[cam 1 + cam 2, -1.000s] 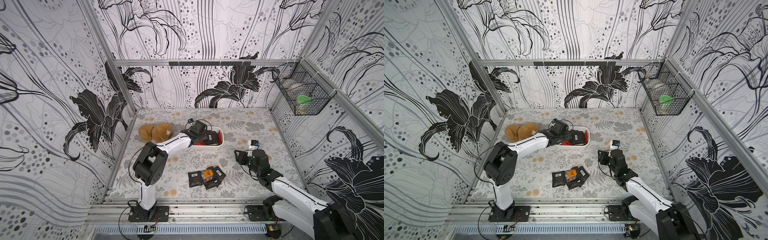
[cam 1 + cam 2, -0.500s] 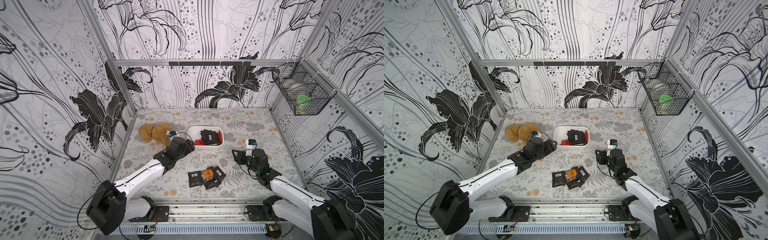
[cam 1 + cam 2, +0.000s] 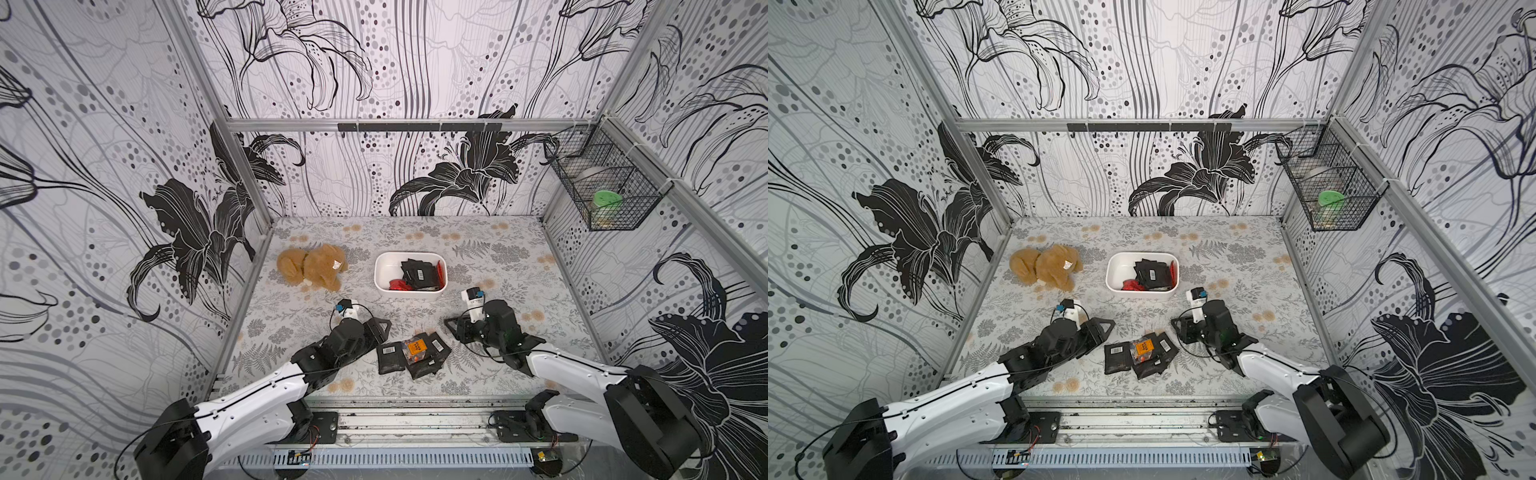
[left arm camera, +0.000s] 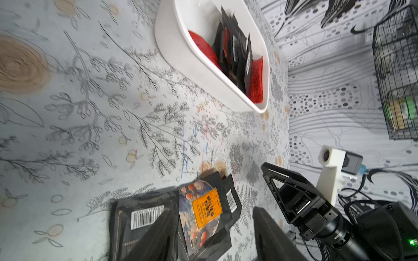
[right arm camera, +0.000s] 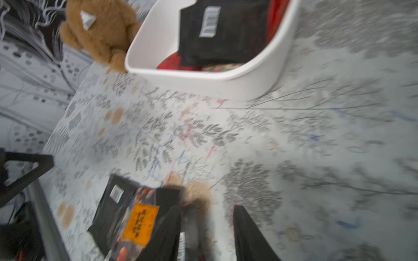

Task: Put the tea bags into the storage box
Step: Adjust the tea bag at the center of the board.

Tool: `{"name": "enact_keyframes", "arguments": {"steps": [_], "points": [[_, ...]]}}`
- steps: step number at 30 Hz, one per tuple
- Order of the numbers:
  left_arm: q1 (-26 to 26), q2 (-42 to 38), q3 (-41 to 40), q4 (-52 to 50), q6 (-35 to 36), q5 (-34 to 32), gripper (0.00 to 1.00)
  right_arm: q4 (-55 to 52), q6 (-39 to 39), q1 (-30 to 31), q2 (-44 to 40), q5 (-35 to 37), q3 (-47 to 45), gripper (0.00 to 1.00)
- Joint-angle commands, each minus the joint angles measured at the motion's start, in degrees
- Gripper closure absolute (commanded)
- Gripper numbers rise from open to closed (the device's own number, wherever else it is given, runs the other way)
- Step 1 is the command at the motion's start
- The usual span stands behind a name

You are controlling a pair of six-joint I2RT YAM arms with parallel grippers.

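Note:
The white storage box stands mid-table with black and red tea bags inside. More tea bags lie in a loose pile near the front, topped by an orange-labelled sachet. My left gripper is open at the pile's left edge, jaws astride that sachet. At the pile's right edge my right gripper is open, one finger over a black sachet's edge.
A brown plush toy lies left of the box. A black wire basket hangs on the right wall. Patterned walls enclose the table on three sides.
My left arm has swung back from the storage box to the left side of the pile, leaving the box uncovered. My right gripper has edged closer to the pile.

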Motion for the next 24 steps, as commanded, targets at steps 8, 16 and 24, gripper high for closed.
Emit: {"name": "enact_keyframes", "arguments": {"steps": [8,16,24], "points": [[-5.05,0.21,-7.66,2.16,-8.19,-6.27,0.45,-0.32,-5.78,14.09,8.96,-1.11,7.54,0.59],[-5.26,-0.5,-8.9,-1.86,-9.39,-8.34,0.43,-6.71,-9.55,21.34,22.53,-0.28,20.15,0.79],[-5.69,0.97,-8.95,-1.35,-9.71,-7.3,0.43,-10.03,-9.62,25.3,29.0,3.85,23.8,0.87]]}}
